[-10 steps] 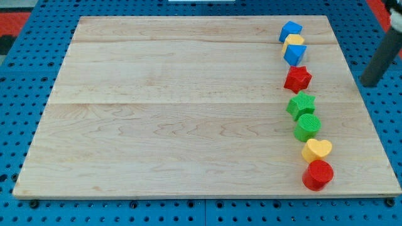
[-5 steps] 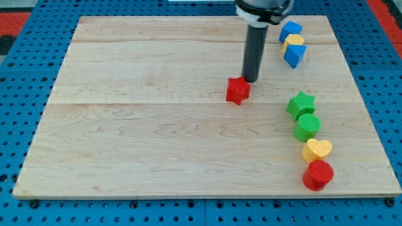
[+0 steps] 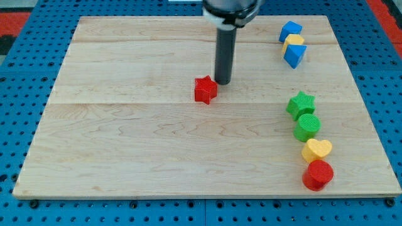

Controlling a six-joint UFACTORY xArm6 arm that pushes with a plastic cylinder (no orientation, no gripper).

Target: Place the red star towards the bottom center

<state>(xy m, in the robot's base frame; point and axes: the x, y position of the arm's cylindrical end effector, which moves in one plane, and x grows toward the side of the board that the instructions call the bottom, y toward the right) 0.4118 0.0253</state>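
Just left of the board's centre line, in its far half, sits the small red star-shaped block (image 3: 205, 90) on the pale wooden board (image 3: 125, 144). My tip (image 3: 223, 83), the lower end of the straight dark rod, stands just beside the star's far-right corner, touching it or very nearly so; I cannot tell which.

The risk, as I judge it, lies in the angle. From this far-right side a push sends the star leftward as well as nearward, so it could drift left of the bottom centre. An off-centre contact on one point of the star could also spin it off my tip and let it slip aside.

There is no claw here to open or close: the rod grasps nothing and can only push.

The blue blocks (image 3: 291, 31), green star block (image 3: 301, 104) and red cylinder (image 3: 318, 174) line the right side, well apart from the path.
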